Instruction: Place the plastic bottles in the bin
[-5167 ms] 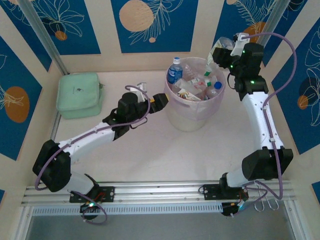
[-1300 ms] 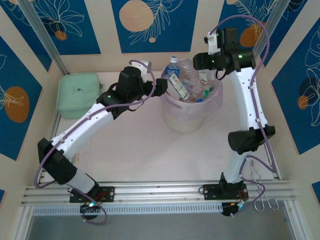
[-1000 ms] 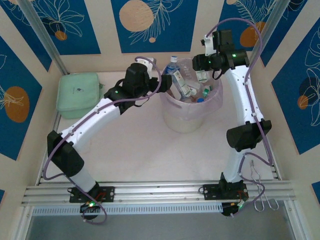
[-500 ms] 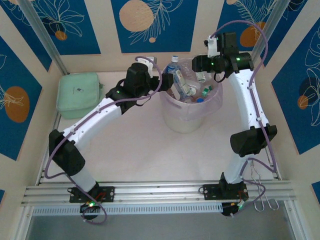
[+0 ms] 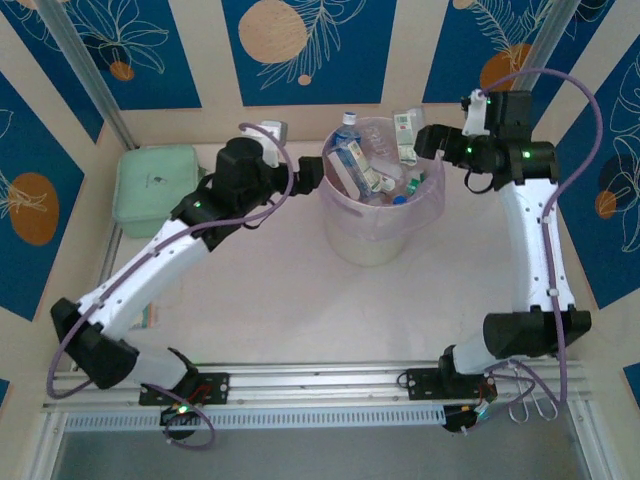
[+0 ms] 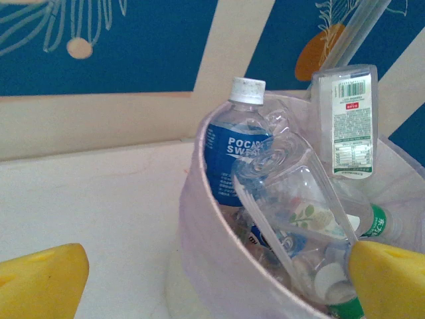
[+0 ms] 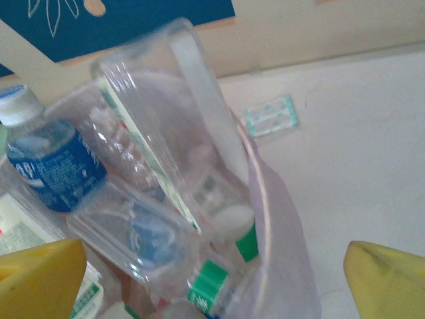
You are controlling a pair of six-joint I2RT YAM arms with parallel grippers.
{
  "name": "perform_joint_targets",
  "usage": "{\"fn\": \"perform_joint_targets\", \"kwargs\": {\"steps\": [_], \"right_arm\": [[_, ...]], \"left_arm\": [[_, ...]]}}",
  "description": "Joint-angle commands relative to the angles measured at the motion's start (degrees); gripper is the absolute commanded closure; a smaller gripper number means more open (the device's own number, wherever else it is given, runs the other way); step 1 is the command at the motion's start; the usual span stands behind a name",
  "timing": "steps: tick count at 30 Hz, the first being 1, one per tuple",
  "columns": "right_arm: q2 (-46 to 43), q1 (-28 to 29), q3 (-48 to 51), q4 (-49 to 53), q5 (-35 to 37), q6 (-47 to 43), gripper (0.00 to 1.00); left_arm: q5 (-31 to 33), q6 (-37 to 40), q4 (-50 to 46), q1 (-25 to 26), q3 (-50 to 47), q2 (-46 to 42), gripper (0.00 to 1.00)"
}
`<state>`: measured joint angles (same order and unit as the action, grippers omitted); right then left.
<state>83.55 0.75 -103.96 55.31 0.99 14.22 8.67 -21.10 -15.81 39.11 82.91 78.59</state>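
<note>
Pulling back right of bin [image 5: 383, 238], right jaws now spread, bottle [image 5: 405, 124] released at rim; left jaws spread.

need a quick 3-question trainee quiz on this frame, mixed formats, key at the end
1. True or false: the mint-green square soft pouch lies on the white table, outside the large round translucent plastic bin.
2. The cap on the blue-labelled clear plastic bottle in the bin is: A white, B red, C black.
3. Is the right claw open or shut?
Key: 1 true; 2 A; 3 open.
</note>
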Motion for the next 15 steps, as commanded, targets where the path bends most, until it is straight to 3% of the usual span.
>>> {"fn": "perform_joint_targets", "kwargs": {"steps": [1,5,9,15], "right_arm": [[-2.89,0.04,6.84,-3.02,-6.49,2.23,0.01],[-4.32,0.13,12.56,-6.12,-10.32,3.16,0.01],[-1.87,0.83,12.28,-6.96,-13.29,3.25,0.01],[0.80,7.55,12.95,-12.60,-16.45,4.66,0.02]], "left_arm": [[4.78,2.59,-2.44,-0.70,-4.04,-4.60,0.00],[9.07,3.60,-4.81,-3.24,-11.34,-11.03,0.00],[13.98,4.21,-9.95,-7.70,-18.12,-18.38,0.00],[20.81,4.87,-17.66,-14.43,-27.35,-28.45,0.00]]}}
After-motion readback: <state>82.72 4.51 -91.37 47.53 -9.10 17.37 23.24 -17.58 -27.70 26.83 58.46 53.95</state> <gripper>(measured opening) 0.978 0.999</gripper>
